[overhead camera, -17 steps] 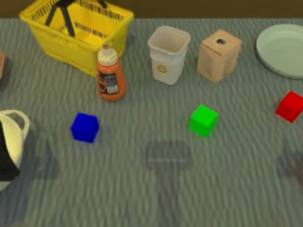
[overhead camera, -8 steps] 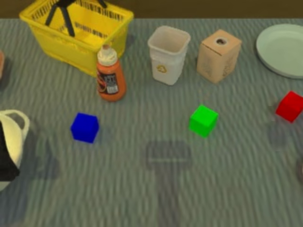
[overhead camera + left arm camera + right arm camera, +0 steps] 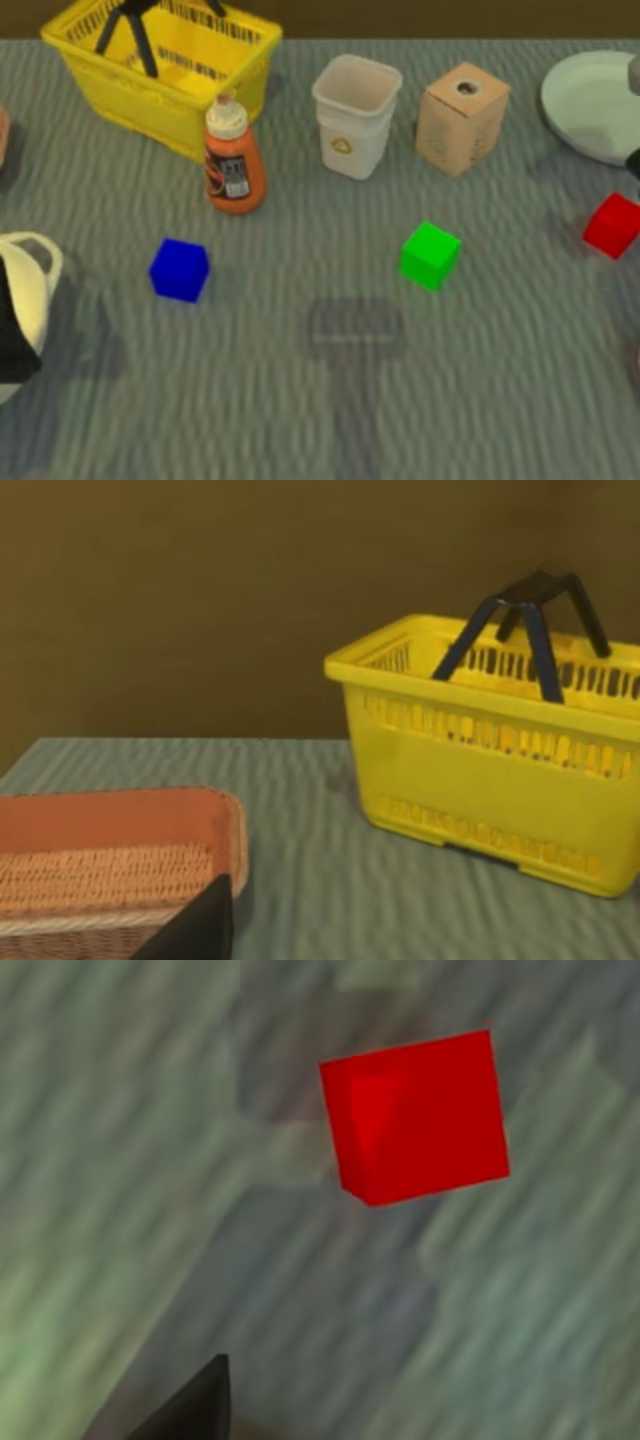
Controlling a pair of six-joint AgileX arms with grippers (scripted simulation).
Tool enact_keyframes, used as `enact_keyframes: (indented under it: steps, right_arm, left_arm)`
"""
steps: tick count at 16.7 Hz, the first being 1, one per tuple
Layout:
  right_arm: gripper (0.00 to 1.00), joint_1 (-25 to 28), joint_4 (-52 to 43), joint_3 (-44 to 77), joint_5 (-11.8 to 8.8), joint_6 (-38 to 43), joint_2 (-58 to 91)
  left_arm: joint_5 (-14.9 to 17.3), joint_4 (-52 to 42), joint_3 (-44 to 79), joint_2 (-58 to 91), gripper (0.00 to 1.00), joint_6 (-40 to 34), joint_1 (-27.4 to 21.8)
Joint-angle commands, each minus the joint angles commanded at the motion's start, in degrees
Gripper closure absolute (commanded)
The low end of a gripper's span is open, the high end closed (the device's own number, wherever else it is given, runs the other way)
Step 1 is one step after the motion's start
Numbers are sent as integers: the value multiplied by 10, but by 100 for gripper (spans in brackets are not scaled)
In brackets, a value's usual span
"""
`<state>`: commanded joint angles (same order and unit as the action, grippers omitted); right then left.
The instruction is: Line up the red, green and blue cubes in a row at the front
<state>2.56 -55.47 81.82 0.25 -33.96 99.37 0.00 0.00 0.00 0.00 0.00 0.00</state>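
The red cube (image 3: pixel 612 225) sits at the table's right edge, the green cube (image 3: pixel 430 255) right of centre and the blue cube (image 3: pixel 179 269) at the left, in front of the orange bottle (image 3: pixel 234 160). All three rest on the cloth, apart from each other. Only a sliver of my right arm (image 3: pixel 634 162) shows, just behind the red cube. In the right wrist view the red cube (image 3: pixel 420 1115) lies ahead of one dark fingertip (image 3: pixel 203 1400), untouched, with the gripper open. My left arm (image 3: pixel 12 330) is parked at the left edge, its gripper open and empty.
Along the back stand a yellow basket (image 3: pixel 90 60), a white cup (image 3: pixel 355 115), a cardboard box (image 3: pixel 462 118) and a pale plate (image 3: pixel 590 105). In the left wrist view a woven tray (image 3: pixel 110 860) lies near the yellow basket (image 3: pixel 500 770).
My right arm's shadow slid from the front right corner back towards the red cube, and part of the arm has come into the top view. The cubes have not moved.
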Motion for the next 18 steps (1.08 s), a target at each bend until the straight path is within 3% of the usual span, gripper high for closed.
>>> enact_keyframes:
  steps: [8,15,18]
  right_arm:
    - [0,6,-138,230,-1,-89,256]
    - [0,3,-142,239,-1,-93,266]
    - [0,6,-101,208,-1,-94,278]
  left_arm:
    - [0,0,0,0,0,0,0]
    - [0,0,0,0,0,0,0]
    - [0,0,0,0,0,0,0]
